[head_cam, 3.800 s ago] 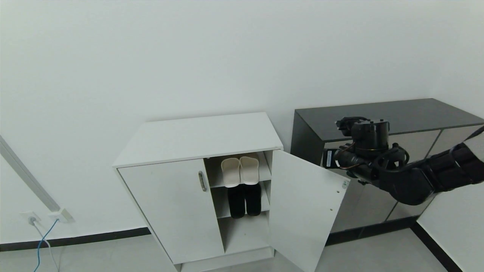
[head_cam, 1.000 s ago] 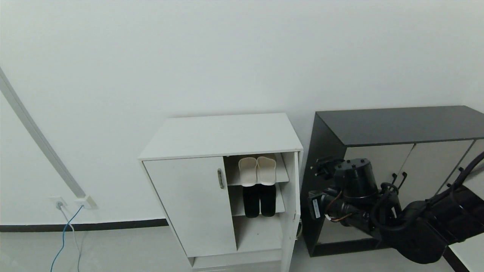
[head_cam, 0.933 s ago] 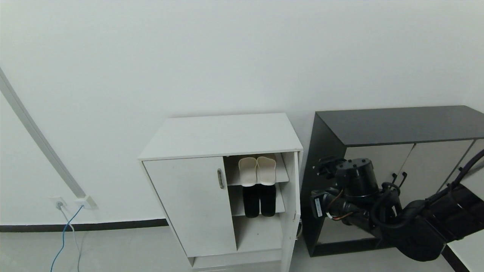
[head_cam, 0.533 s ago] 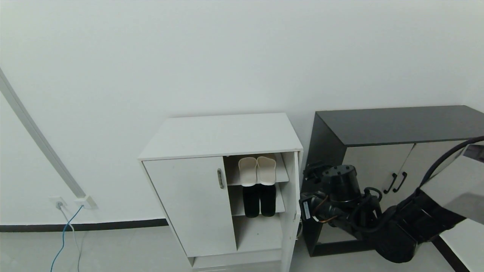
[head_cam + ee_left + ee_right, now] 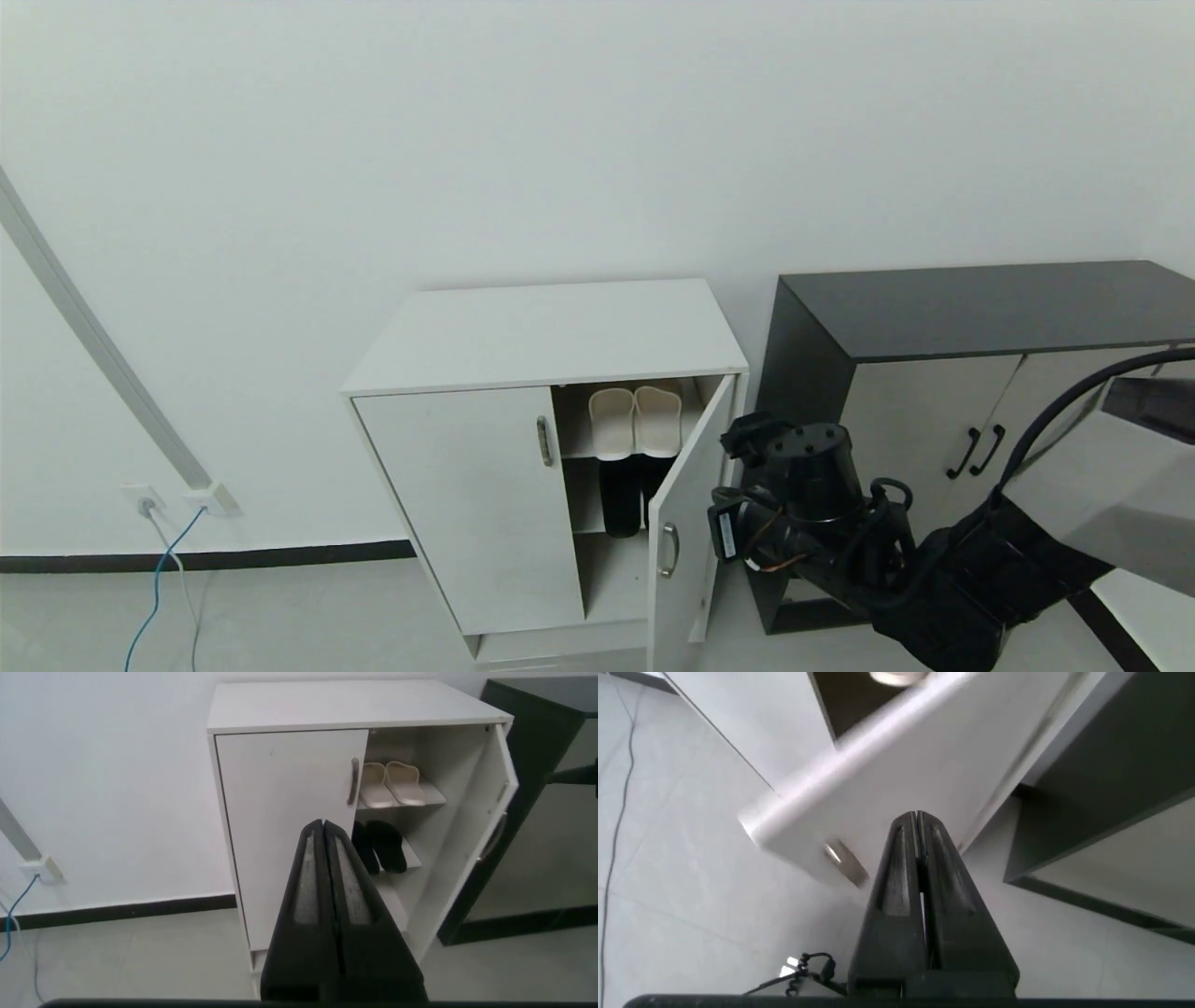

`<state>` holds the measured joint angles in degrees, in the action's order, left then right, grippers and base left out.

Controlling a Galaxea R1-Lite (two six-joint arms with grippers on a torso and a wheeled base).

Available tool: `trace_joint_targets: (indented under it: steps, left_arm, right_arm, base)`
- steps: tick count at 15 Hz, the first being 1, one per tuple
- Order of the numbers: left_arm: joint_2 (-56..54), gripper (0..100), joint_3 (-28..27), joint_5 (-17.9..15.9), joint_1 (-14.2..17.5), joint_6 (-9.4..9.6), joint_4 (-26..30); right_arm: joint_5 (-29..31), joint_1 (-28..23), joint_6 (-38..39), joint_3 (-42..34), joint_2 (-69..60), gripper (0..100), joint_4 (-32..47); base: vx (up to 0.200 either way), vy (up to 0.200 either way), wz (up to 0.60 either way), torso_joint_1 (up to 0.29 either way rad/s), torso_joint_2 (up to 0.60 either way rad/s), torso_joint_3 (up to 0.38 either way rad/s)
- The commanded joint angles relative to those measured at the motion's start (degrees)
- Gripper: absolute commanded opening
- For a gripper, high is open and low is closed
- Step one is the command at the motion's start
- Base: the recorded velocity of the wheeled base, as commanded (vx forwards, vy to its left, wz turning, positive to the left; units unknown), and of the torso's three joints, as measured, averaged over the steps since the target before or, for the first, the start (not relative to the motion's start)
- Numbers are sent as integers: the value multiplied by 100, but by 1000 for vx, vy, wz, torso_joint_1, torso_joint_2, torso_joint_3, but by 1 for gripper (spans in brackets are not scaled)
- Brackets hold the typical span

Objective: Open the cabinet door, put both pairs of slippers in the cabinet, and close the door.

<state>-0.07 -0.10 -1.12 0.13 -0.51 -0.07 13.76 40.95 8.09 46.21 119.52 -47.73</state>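
The white cabinet (image 5: 551, 331) has its left door closed and its right door (image 5: 691, 504) half swung in, with the handle (image 5: 667, 549) facing outward. Inside, a cream pair of slippers (image 5: 635, 422) lies on the upper shelf and a black pair (image 5: 619, 495) on the shelf below. In the left wrist view the same cream slippers (image 5: 402, 782) and black slippers (image 5: 383, 847) show. My right gripper (image 5: 918, 818) is shut, its tips against the outer face of the right door (image 5: 906, 756), near the handle (image 5: 842, 859). My left gripper (image 5: 323, 826) is shut and holds nothing, some way back from the cabinet front (image 5: 290, 793).
A dark sideboard (image 5: 980, 308) stands right beside the white cabinet, and my right arm is in front of it. A wall socket with a blue cable (image 5: 159, 569) is at the lower left. Bare floor (image 5: 280, 625) lies before the cabinet.
The camera shifted after the earliest frame. Over the last second my right arm moved left and the right door swung from wide open to half closed.
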Motion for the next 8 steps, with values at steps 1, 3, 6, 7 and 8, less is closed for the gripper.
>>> trace_joint_targets:
  steps: [1,3,6,7,8]
  left_arm:
    - [7,0,1,-2,4,-2,-1]
    - [7,0,1,7,4,-2,-1]
    - [7,0,1,7,4,-2,-1]
    - [7,0,1,7,4,-2,-1]
    - [7,0,-8,7,4,-2,-1]
  right_arm:
    - [-5,18,-1,-42,-78,0,-9]
    - [4,36,-10,-60,-78,0,-9]
    - [-40,27,-1,-174,-78,0,-70]
    - [-181,27,-27,-262,-69,0,-220]
    - [-207,27,-71,-288,-60,0,-290]
  base:
    - [0,0,0,0,0,0]
    - [0,0,0,0,0,0]
    - [0,0,600,1,1,2]
    - [0,0,0,0,0,0]
    - [0,0,0,0,0,0]
